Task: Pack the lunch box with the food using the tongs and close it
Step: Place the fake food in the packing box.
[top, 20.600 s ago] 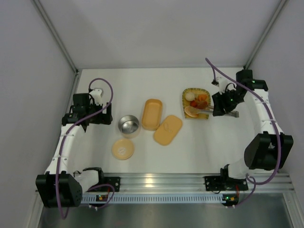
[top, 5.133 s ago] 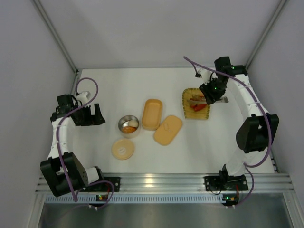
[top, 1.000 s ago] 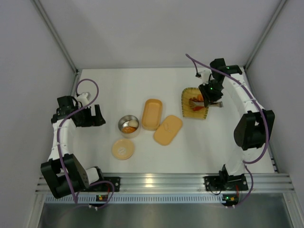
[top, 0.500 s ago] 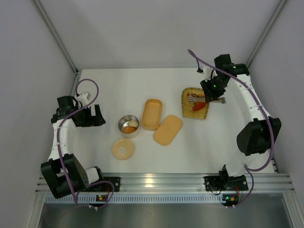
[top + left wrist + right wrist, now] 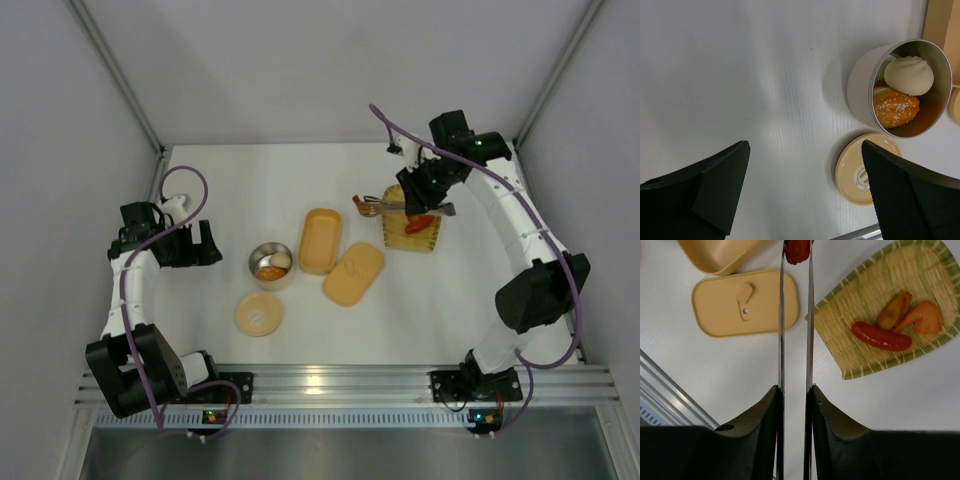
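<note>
My right gripper [image 5: 422, 190] [image 5: 795, 390] is shut on the silver tongs [image 5: 781, 320], whose two arms run straight out ahead. A red food piece [image 5: 797, 249] is pinched at their tips [image 5: 362, 204], in the air between the woven tray [image 5: 428, 238] and the open pale-orange lunch box [image 5: 320, 240] [image 5: 715, 255]. The box's flat lid [image 5: 354, 273] [image 5: 745, 302] lies beside it. The steel tin [image 5: 271, 266] [image 5: 860, 95] holds a white ball [image 5: 908, 75] and an orange sugared piece [image 5: 895, 106]. Its tan lid [image 5: 862, 170] lies nearby. My left gripper [image 5: 205, 243] [image 5: 805, 190] is open and holds nothing.
The woven tray [image 5: 860, 305] still carries a red sausage [image 5: 881, 336] and two orange-brown pieces [image 5: 895, 310]. White walls close in the table on three sides. The aluminium rail [image 5: 330, 385] with both arm bases runs along the near edge.
The right arm has lifted the tongs off the woven tray and swung them left toward the lunch box, with a red piece now pinched in the tips. The left arm has moved a little to the left and down.
</note>
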You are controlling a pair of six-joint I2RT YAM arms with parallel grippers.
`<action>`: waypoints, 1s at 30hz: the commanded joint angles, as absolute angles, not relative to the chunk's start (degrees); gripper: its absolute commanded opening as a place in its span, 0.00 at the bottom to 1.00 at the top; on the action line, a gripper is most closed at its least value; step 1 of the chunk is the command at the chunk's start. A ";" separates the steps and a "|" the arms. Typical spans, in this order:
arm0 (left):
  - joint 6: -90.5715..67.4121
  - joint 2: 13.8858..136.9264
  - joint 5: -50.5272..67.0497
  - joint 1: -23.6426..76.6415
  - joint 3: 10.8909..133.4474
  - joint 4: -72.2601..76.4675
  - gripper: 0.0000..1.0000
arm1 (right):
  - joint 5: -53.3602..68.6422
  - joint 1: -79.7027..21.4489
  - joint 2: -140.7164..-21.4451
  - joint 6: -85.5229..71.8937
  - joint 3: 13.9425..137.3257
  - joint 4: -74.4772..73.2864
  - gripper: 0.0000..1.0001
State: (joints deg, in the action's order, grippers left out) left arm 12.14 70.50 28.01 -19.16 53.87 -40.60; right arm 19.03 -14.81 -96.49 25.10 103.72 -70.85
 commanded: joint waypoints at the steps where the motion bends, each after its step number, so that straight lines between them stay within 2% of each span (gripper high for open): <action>1: 12.30 69.61 28.92 -19.60 53.96 -38.58 0.98 | 22.59 -20.20 -93.51 25.66 106.00 -71.46 0.00; 13: 12.04 70.05 29.27 -19.60 53.79 -38.14 0.98 | 17.58 -33.21 -96.15 25.66 102.13 -67.68 0.01; 28: 11.95 70.40 28.74 -19.60 53.53 -37.62 0.98 | 14.68 -37.79 -103.53 25.49 102.31 -64.60 0.02; 30: 11.95 70.58 28.74 -19.60 53.53 -37.53 0.98 | 14.50 -38.14 -104.24 25.66 102.30 -64.42 0.05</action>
State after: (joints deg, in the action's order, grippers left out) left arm 12.08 70.54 28.01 -19.16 53.87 -40.10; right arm 14.74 -36.47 -103.79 25.36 101.67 -68.29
